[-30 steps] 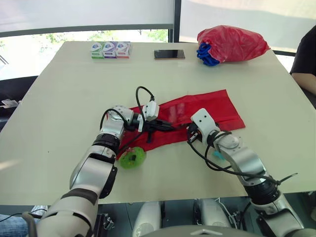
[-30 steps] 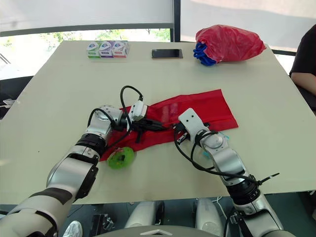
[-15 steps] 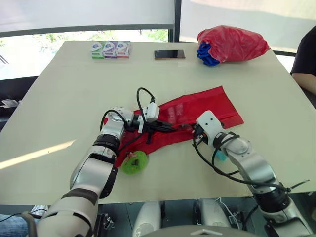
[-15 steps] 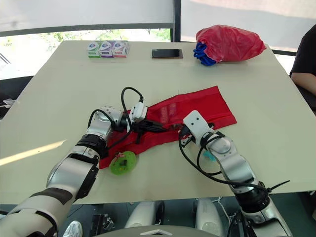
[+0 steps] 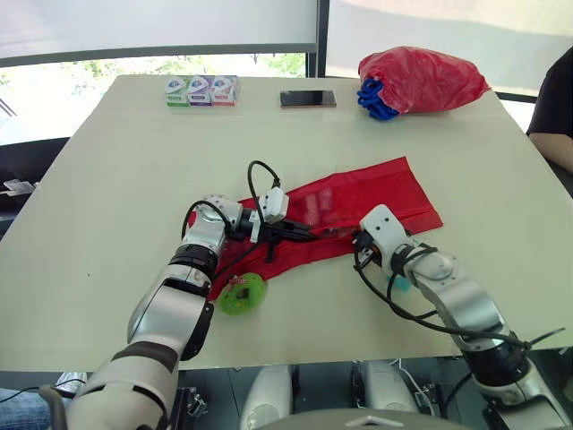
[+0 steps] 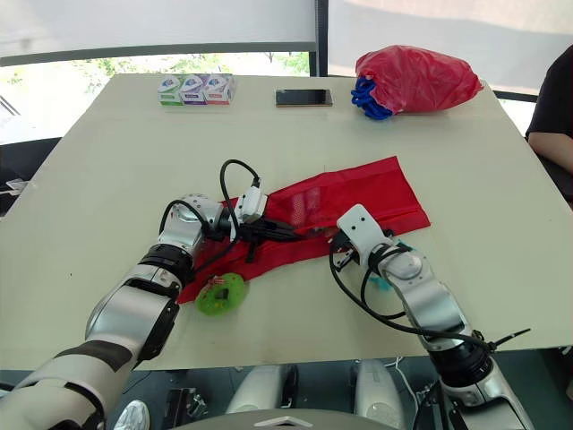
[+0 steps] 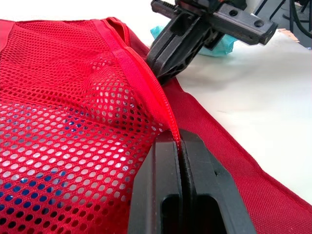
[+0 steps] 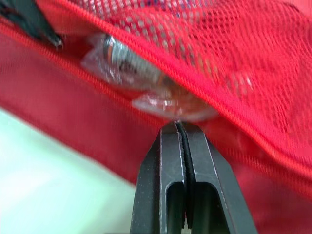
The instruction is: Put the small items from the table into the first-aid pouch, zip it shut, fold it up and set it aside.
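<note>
Left tool (image 7: 179, 140) is clenched on the zip edge (image 7: 146, 73) of the red mesh pouch (image 5: 376, 193), which lies flat on the counter (image 5: 125, 179) in front of the robot. Right tool (image 8: 178, 127) has its two fingers pressed together, tips at the pouch mouth and touching a clear-wrapped item (image 8: 131, 66) that bulges out of the opening. Whether it pinches the wrapper, a zip pull or nothing cannot be determined.

Change over the last second: the right tool has shifted toward the robot's right along the zip edge, widening the gap to the left tool, which has held its place. The pouch edge between them now lies stretched.

Assessment: the step in hand appears to be tensioning or closing the zip. The mouth is not yet shut, and the protruding wrapped item is likely to obstruct closure. A green item (image 5: 242, 293) lies on the counter just beside the pouch, and a teal item (image 5: 399, 283) lies under the right arm, so filling appears incomplete.
</note>
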You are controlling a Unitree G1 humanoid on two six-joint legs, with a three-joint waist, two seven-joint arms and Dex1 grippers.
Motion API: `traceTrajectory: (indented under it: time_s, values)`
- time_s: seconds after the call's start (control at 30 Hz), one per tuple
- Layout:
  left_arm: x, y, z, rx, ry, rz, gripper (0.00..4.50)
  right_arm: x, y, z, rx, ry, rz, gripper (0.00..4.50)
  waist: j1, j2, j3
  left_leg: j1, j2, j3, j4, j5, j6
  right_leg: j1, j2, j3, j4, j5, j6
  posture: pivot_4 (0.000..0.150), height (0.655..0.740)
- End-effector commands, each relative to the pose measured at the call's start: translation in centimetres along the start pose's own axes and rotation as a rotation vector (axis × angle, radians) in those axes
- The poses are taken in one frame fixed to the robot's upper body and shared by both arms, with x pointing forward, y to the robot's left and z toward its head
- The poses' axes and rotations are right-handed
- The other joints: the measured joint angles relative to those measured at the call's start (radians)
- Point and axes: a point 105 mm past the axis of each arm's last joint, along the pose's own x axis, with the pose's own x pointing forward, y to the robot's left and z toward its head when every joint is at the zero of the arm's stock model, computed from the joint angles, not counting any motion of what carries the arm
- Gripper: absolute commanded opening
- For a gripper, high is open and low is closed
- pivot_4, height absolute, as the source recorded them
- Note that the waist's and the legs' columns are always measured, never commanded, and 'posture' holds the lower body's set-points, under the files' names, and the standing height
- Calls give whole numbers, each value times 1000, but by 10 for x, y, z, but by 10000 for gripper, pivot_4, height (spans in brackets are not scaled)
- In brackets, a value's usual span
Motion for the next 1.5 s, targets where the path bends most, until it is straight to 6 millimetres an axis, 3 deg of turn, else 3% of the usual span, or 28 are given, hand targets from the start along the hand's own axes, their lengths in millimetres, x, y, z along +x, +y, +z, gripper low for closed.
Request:
traceTrajectory:
  time_s: [0.03, 0.3, 0.73, 1.03, 1.2, 1.47, 1.5]
  values:
    - [1, -3, 9, 49, -8, -59, 0, 5, 0, 22, -31, -90, -7, 228, 0, 0, 0, 0, 0, 0, 0, 0, 0, 0, 0, 0, 0, 0, 0, 1500, 7400]
    - [2, -4, 8, 53, -6, -66, 0, 13, -2, 41, -46, -181, -47, 228, -1, 0, 0, 0, 0, 0, 0, 0, 0, 0, 0, 0, 0, 0, 0, 1500, 7400]
    - [2, -6, 5, 55, 2, -71, 0, 14, -3, 32, -9, -171, -61, 228, -1, 0, 0, 0, 0, 0, 0, 0, 0, 0, 0, 0, 0, 0, 0, 1500, 7400]
    - [-19, 1, -2, 116, 129, -48, 0, -33, 9, 31, 45, -307, 64, 228, 0, 0, 0, 0, 0, 0, 0, 0, 0, 0, 0, 0, 0, 0, 0, 1500, 7400]
    - [-30, 16, 5, 214, 217, 2, 0, -72, 7, 34, 55, -434, 87, 228, 2, 0, 0, 0, 0, 0, 0, 0, 0, 0, 1, 0, 0, 0, 0, 1500, 7400]
    - [-30, 33, 17, 281, 229, 85, 0, -120, -11, 9, 88, -391, 75, 228, 7, -1, 0, 0, 0, 0, 0, 0, 0, 1, 0, 0, 0, 0, 0, 1500, 7400]
    - [-31, 32, 17, 279, 229, 81, 0, -128, -14, 5, 95, -382, 70, 4162, 6, -1, 0, 0, 0, 0, 0, 0, 0, 1, 0, 0, 0, 0, 0, 1500, 7400]
